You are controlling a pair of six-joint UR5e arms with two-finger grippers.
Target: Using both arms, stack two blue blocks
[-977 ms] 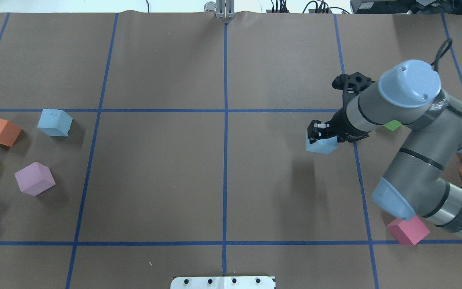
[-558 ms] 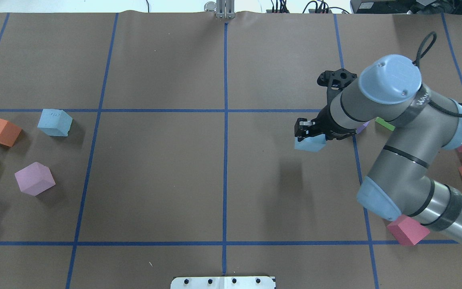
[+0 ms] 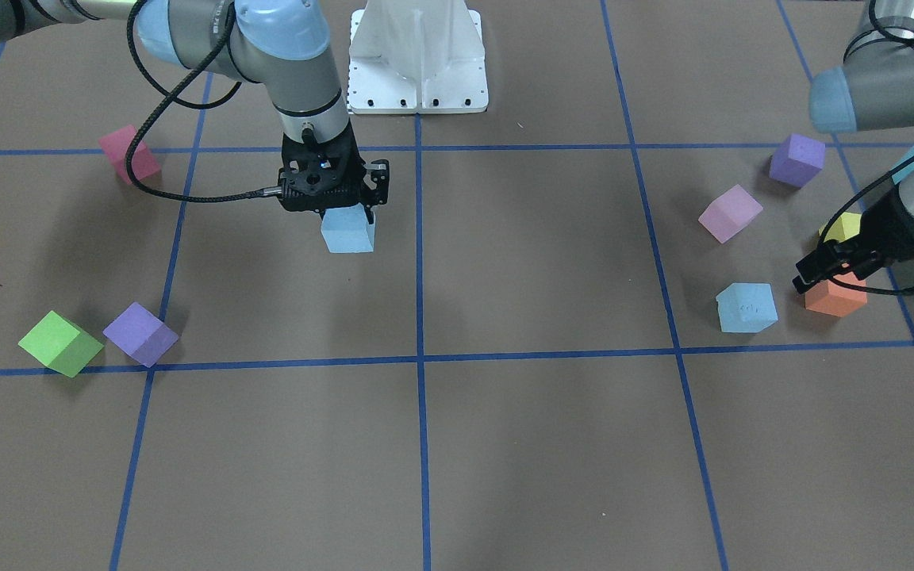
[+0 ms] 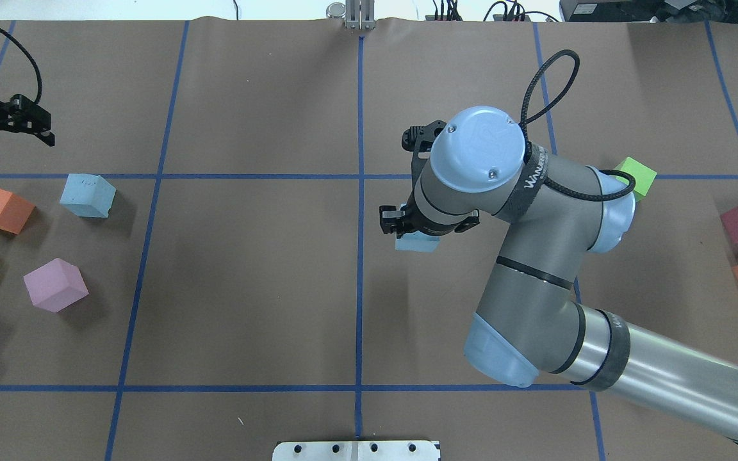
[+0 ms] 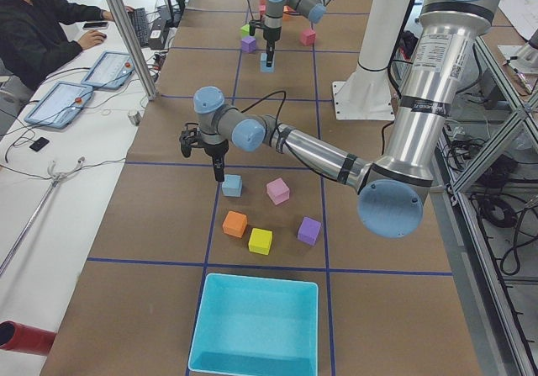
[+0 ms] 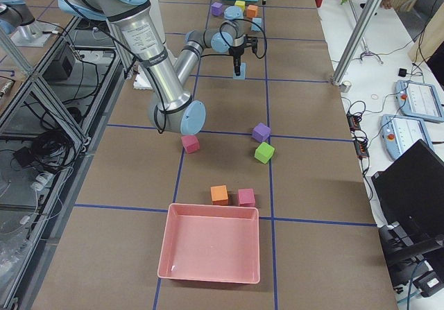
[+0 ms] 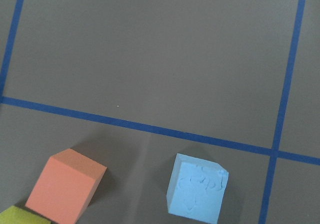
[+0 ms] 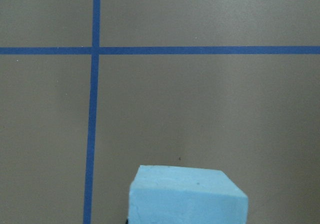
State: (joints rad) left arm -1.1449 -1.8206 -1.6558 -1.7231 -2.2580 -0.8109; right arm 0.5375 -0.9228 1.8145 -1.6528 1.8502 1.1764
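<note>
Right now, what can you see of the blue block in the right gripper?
The block is a pale sky-blue cube, matte and foam-like, its visible faces plain. The right gripper is shut on its upper part from above, holding it upright. It is just on the robot's right of the centre line; it is clear of the table. Nothing else touches it.

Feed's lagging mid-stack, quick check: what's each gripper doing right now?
Left gripper: open, holding nothing.
Right gripper: closed, holding a blue block.
</note>
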